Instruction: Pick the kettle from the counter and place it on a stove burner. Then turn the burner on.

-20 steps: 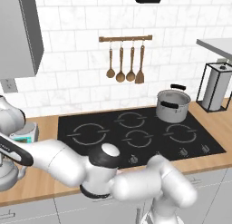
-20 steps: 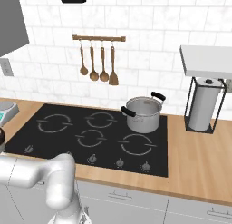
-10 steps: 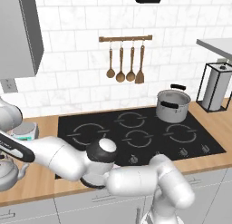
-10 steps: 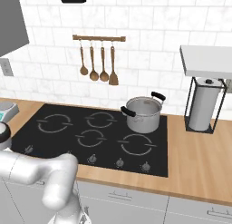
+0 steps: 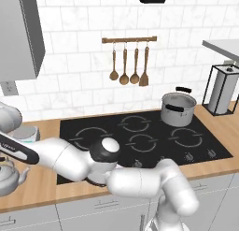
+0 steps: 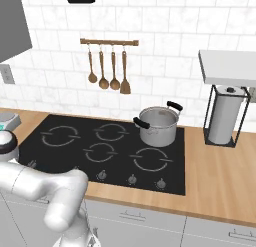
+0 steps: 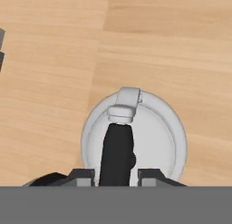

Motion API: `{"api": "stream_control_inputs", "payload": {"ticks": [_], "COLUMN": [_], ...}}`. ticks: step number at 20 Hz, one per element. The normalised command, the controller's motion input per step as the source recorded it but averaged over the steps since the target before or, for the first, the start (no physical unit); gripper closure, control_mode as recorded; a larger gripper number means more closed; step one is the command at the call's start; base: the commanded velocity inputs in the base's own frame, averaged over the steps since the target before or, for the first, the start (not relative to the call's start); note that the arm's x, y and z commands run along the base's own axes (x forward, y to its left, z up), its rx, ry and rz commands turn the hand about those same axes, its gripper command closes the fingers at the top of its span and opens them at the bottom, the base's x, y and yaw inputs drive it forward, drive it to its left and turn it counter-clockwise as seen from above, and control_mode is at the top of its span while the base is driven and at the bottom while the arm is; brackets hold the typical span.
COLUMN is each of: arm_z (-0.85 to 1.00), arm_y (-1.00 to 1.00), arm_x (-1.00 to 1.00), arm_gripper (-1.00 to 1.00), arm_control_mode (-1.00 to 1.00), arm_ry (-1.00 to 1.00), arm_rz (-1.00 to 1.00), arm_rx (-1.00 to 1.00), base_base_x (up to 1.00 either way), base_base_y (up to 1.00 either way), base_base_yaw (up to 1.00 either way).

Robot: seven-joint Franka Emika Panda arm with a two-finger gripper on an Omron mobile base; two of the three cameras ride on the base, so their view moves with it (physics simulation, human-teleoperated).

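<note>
The small round shiny silver kettle [image 7: 134,139], standing on the light-brown wood-grain counter [image 7: 172,46] left of the black glass cooktop [image 5: 140,132], is not yet clasped at its dark arched handle by the open gripper [image 7: 117,175], so closing comes next.

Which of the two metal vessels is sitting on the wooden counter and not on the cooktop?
The kettle, at the far left on the counter. The steel pot with black handles stands on the black cooktop, at its back right.
</note>
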Motion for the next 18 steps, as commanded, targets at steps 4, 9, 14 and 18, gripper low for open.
{"api": "stream_control_inputs", "payload": {"ticks": [4,9,14,18], "arm_z": [-0.28,-0.04,0.06,0.18], "arm_y": [-0.41,-0.63,-0.69,-0.78], "arm_x": [-0.35,-0.48,-0.5,-0.42], "arm_gripper": [1.0,1.0,1.0,1.0], "arm_control_mode": [-1.0,-1.0,-1.0,-1.0], "arm_ry": [-0.1,-0.31,-0.31,-0.22], "arm_rz": [-0.13,-0.22,-0.24,-0.27], "arm_rx": [0.0,0.02,0.11,0.21], "base_base_x": [0.0,0.0,0.0,0.0], "base_base_y": [0.0,0.0,0.0,0.0], "base_base_yaw": [0.0,0.0,0.0,0.0]}}
